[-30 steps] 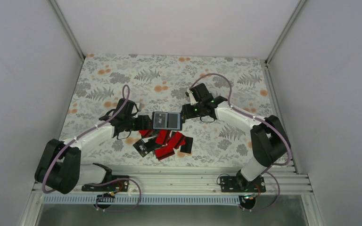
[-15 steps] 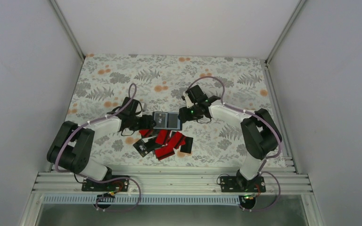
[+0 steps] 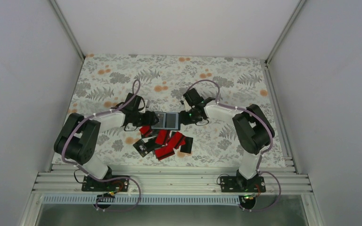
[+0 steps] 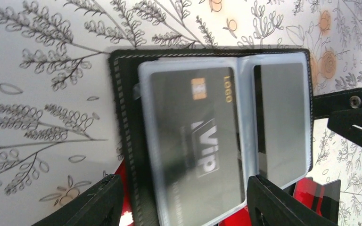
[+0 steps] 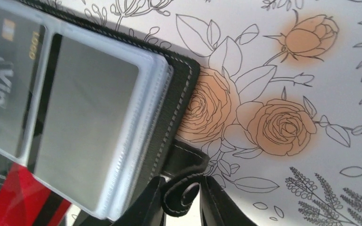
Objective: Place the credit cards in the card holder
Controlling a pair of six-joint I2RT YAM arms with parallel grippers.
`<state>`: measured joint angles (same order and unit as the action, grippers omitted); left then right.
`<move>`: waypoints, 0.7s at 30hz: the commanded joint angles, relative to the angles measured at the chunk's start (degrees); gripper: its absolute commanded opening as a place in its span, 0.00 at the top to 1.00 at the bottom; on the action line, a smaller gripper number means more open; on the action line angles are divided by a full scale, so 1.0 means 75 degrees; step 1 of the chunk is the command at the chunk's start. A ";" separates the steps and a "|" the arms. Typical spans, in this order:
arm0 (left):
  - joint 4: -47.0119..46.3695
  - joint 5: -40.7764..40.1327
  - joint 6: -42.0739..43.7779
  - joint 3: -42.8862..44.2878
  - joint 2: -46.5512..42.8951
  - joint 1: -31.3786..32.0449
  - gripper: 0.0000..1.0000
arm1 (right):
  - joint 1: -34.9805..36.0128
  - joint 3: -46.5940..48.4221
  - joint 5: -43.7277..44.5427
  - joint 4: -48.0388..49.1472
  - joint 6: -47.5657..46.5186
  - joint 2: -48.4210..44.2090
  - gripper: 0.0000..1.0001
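Card holder (image 3: 165, 120), stitched black, clear sleeves (image 5: 87, 127), left jaws apart, right jaws closing on its tab (image 5: 181, 190).

Bright, even light; soft shadows.
Your wrist views blur up close: the card holder (image 4: 212, 136) sleeves look hazy, with faint sheen.

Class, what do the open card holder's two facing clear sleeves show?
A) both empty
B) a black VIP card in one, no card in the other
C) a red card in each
B: in the card holder, one sleeve holds a black VIP card; the neighbouring sleeve shows none.
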<state>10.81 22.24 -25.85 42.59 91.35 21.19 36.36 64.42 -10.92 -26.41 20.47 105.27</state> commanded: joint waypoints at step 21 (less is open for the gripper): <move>-0.0398 0.0890 -0.0085 0.0375 -0.0149 -0.0036 0.37 | 0.0077 -0.0148 0.0095 0.0148 -0.0009 0.0305 0.95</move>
<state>8.43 26.85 -26.15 44.23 93.08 20.95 36.36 64.29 -10.46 -25.93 20.38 107.07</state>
